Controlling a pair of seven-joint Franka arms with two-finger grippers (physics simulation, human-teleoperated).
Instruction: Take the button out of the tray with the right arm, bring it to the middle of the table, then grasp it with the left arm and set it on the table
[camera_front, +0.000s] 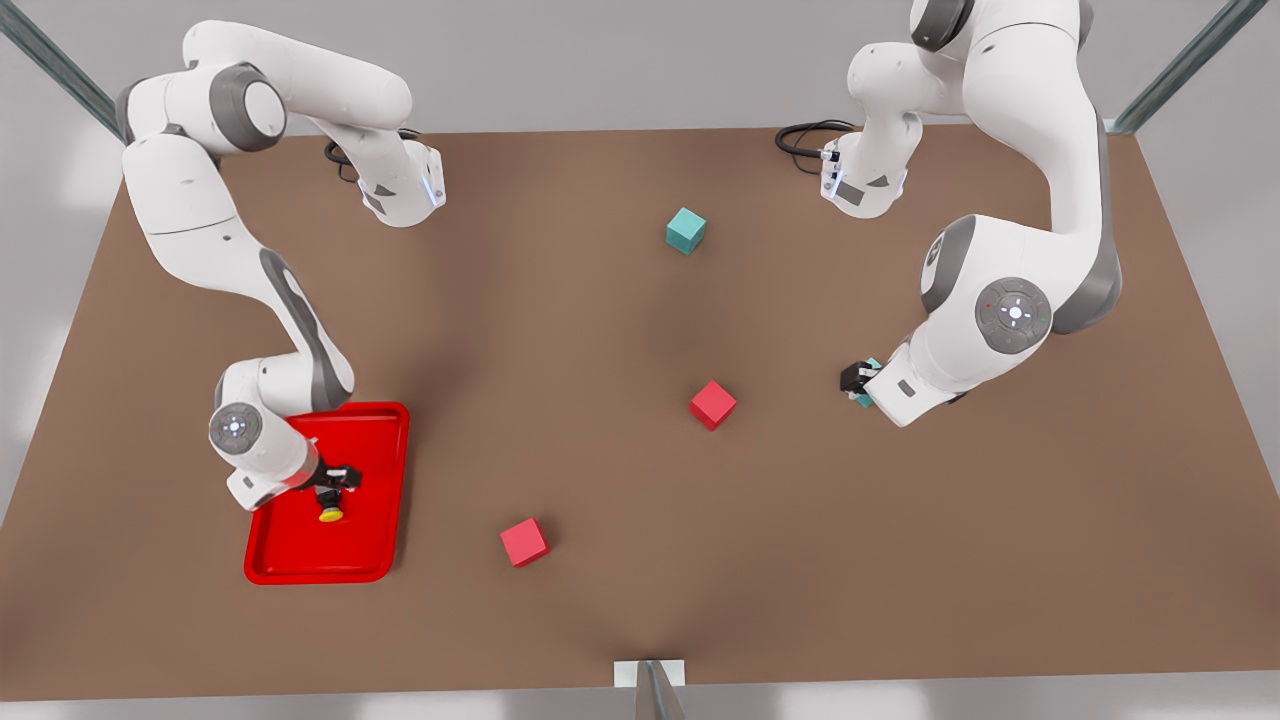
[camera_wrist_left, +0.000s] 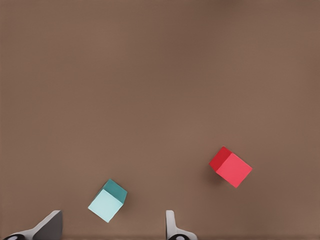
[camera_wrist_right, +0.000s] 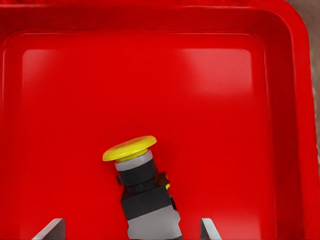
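Observation:
The button (camera_wrist_right: 142, 190) lies on its side in the red tray (camera_wrist_right: 210, 90), yellow cap (camera_front: 331, 515) pointing away from the wrist. My right gripper (camera_wrist_right: 131, 226) is open and low over the tray, one finger on each side of the button's dark body without closing on it. In the front view this gripper (camera_front: 334, 482) hangs over the tray (camera_front: 385, 445) at the front view's left. My left gripper (camera_front: 858, 381) waits at the front view's right, open and holding nothing, just above a teal cube (camera_wrist_left: 107, 200).
A red cube (camera_front: 712, 404) sits near the table's middle and shows in the left wrist view as well (camera_wrist_left: 231, 167). Another red cube (camera_front: 524, 542) lies near the front edge. A second teal cube (camera_front: 686, 230) stands farther back.

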